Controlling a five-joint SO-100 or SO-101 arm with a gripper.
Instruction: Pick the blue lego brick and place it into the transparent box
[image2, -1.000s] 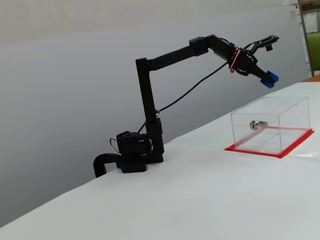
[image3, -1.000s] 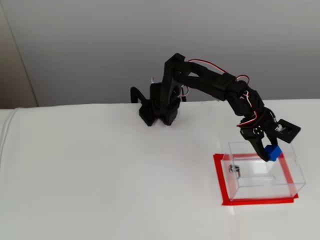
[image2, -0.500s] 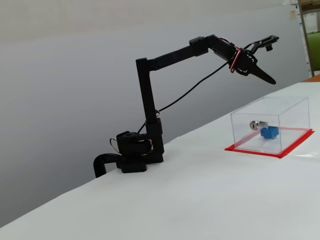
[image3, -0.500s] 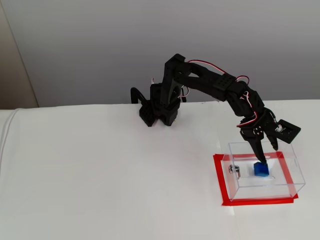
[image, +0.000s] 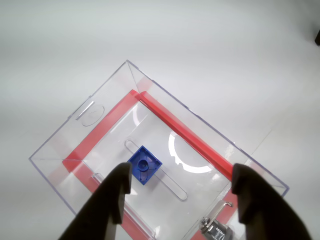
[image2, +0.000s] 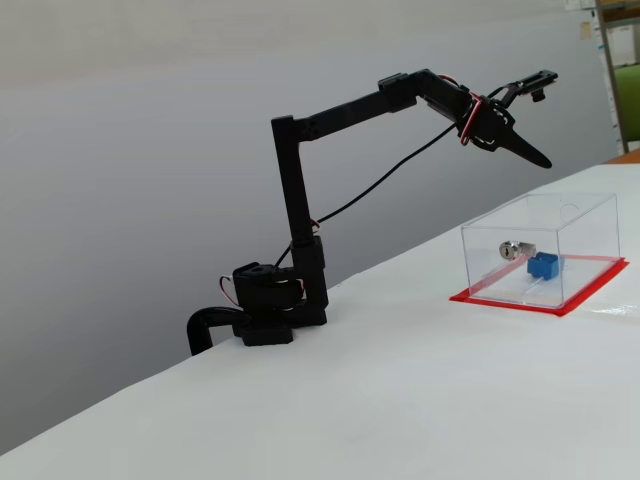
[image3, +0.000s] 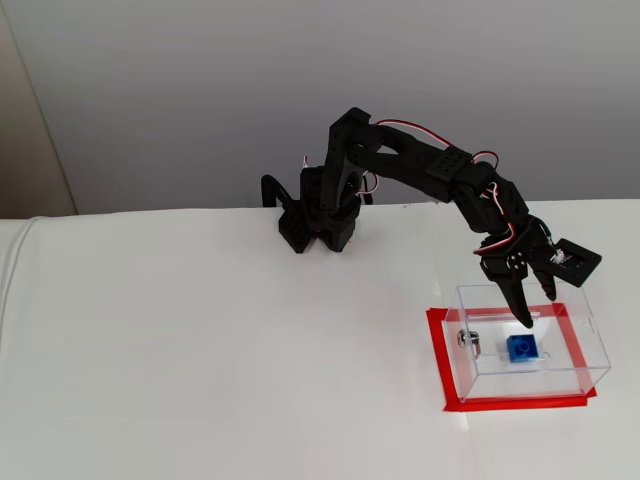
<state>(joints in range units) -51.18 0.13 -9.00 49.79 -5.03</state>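
Note:
The blue lego brick (image: 145, 165) lies hollow side up on the floor of the transparent box (image: 100, 107), free of any grip. It also shows through the clear walls in both fixed views, brick (image2: 543, 266) and brick (image3: 520, 348). My gripper (image: 181, 170) hangs open above the box with its two black fingers spread wide and nothing between them. Seen from the side, the gripper (image2: 540, 158) is well above the box (image2: 560, 215). From the front, the gripper (image3: 537, 310) is over the far part of the box (image3: 590, 340).
The box stands on a red tape outline on a white table (image3: 200, 350). A silver lock fitting (image3: 470, 340) sits on the box's left wall. The arm's base (image3: 318, 215) stands at the table's far edge.
My gripper has opened and let go of the blue brick, which fell into the box and settled on its floor. The arm has hardly moved.

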